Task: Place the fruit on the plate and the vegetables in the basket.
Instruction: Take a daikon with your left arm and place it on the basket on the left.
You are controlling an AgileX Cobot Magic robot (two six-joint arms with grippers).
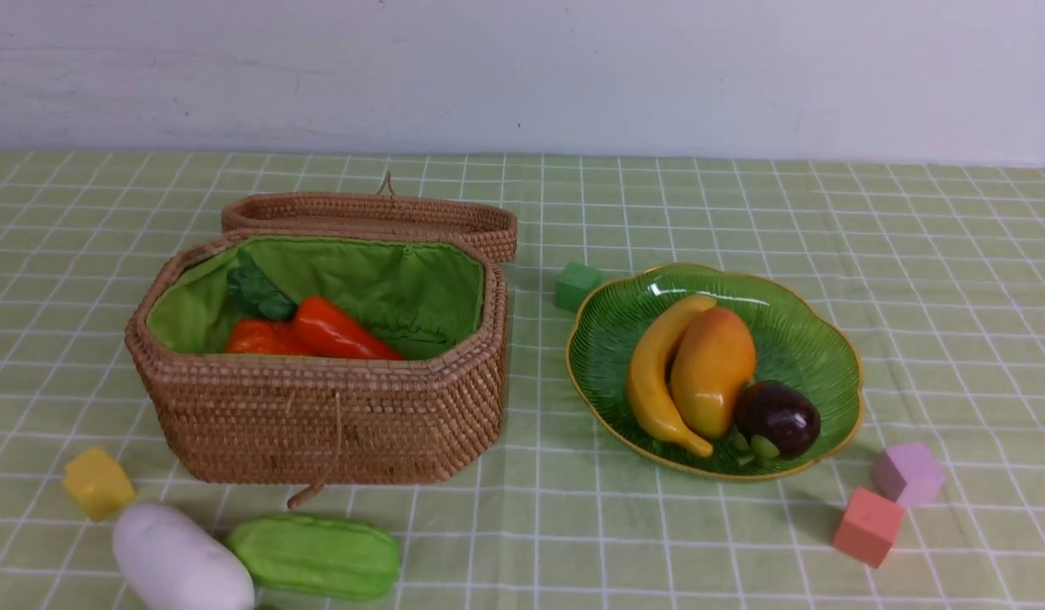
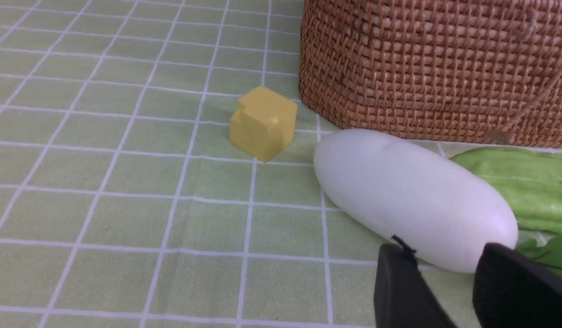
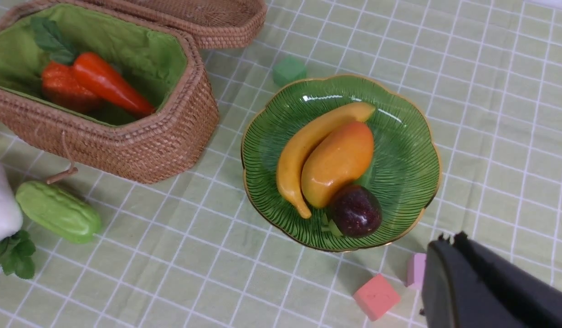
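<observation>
White radish [image 2: 413, 196] looks smooth, stiff, perhaps slippery, best gripped round its middle; left pincer [image 2: 438, 269] apart, right pincer [image 3: 449, 246] together.

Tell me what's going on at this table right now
The robot is sorting toy food, and neither gripper holds anything. The banana, mango and mangosteen are on the green plate. The pumpkin and red-orange vegetable are in the basket. The white radish and green gourd still need to go in.
</observation>
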